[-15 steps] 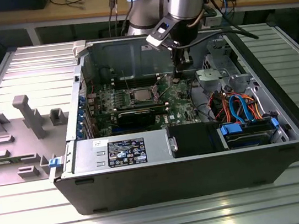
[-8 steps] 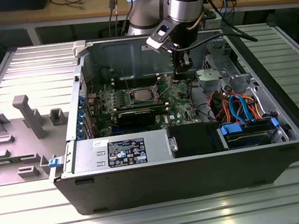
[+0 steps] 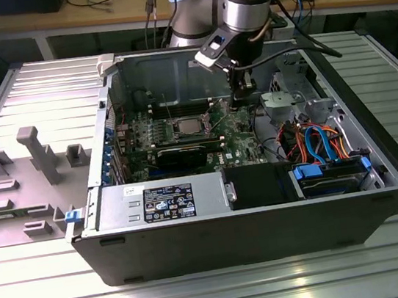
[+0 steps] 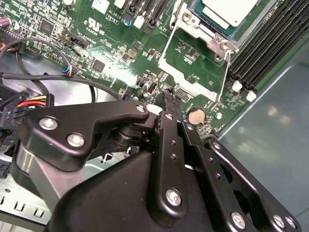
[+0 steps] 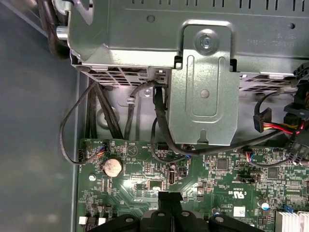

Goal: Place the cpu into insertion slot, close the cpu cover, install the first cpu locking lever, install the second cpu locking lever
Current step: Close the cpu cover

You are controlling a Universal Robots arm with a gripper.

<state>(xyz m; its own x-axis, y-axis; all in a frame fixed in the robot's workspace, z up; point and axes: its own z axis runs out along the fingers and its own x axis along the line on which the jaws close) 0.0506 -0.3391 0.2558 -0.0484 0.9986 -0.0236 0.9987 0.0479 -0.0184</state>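
Note:
The cpu (image 3: 188, 126) lies with its silvery top up in the insertion slot (image 4: 218, 41) on the green board; in the second wrist view the cpu (image 4: 231, 10) sits inside the metal rim. The cpu cover (image 4: 187, 79) is swung open off the slot, and green board shows through its window. A thin wire locking lever (image 4: 226, 72) stands free beside it. My gripper (image 3: 242, 100) hangs over the board to the exterior view's right of the slot. In both wrist views its black fingertips (image 4: 169, 100) (image 5: 169, 198) are shut together, holding nothing, just above the board near the coin battery (image 4: 195, 116).
Long black memory slots (image 4: 260, 53) run beside the socket. A grey drive cage (image 5: 205, 87) with black cables stands close to the gripper. The black graphics card (image 3: 178, 156), the power supply (image 3: 162, 202) and coloured cables (image 3: 316, 140) fill the case front. A grey fixture plate (image 3: 31, 165) lies outside.

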